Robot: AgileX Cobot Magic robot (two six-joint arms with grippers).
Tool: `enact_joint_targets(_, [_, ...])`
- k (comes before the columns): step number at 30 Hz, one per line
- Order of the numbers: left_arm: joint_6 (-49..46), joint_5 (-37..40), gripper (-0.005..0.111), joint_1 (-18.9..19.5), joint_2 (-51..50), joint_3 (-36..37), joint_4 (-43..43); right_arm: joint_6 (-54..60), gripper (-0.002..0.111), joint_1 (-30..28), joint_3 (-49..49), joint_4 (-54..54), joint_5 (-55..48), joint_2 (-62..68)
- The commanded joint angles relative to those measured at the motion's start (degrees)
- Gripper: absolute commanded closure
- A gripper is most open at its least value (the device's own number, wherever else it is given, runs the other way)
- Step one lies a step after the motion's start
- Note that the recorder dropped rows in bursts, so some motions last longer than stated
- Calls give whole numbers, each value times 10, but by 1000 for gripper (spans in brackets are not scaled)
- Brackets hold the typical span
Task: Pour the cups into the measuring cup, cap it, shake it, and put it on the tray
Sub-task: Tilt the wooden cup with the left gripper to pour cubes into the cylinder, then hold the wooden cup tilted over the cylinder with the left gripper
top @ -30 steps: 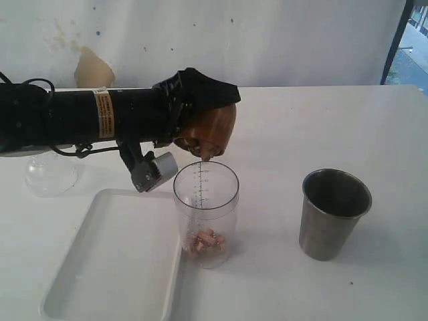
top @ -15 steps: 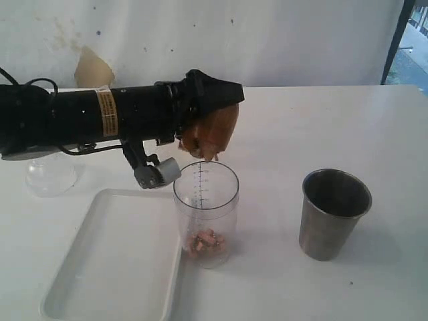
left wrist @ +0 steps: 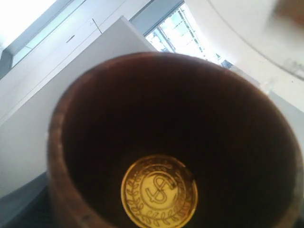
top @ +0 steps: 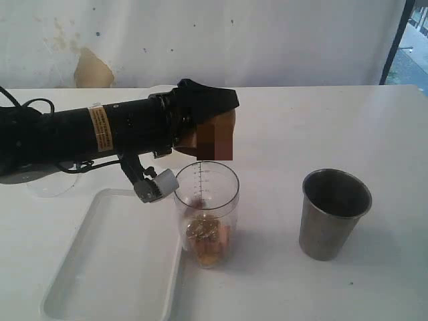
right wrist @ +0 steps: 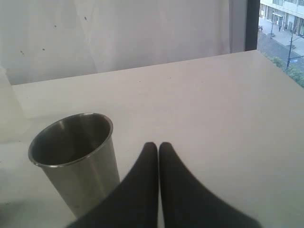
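My left gripper (top: 212, 127) is shut on the brown wooden cup (top: 215, 137), holding it tipped mouth-down over the clear measuring cup (top: 206, 194). Small brown and gold pieces (top: 207, 237) lie heaped in the measuring cup's bottom. In the left wrist view the wooden cup (left wrist: 71, 156) fills the frame, with one gold coin (left wrist: 159, 192) inside it; the fingers are hidden. The steel tumbler (top: 333, 214) stands upright to the right. My right gripper (right wrist: 158, 146) is shut and empty beside the tumbler (right wrist: 76, 156). The white tray (top: 114, 261) lies left of the measuring cup.
A clear domed lid (top: 50, 189) sits behind the tray, mostly hidden by the left arm (top: 80, 134). The wrist camera housing (top: 157, 184) hangs close to the measuring cup's rim. A white wall (top: 267, 40) backs the table, and a dark frame (top: 398, 40) stands at the far right.
The left arm has shifted slightly and still holds the wooden cup tipped over. More pieces have dropped, and the heap in the measuring cup is higher. The right arm has not moved.
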State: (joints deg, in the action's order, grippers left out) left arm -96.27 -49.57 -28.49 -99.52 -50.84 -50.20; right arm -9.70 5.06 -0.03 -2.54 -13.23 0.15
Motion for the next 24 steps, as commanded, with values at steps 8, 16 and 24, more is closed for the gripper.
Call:
enact_joint_targets(8, [-16, -19, 107, -14, 1, 0, 27, 5, 108, 0, 0, -3, 5, -1])
enact_joint_targets(16, [92, -37, 107, -36, 1, 0, 140, 5, 108, 0, 0, -3, 5, -1])
enact_joint_targets(24, [357, -55, 107, -36, 1, 0, 167, 5, 108, 0, 0, -3, 5, -1])
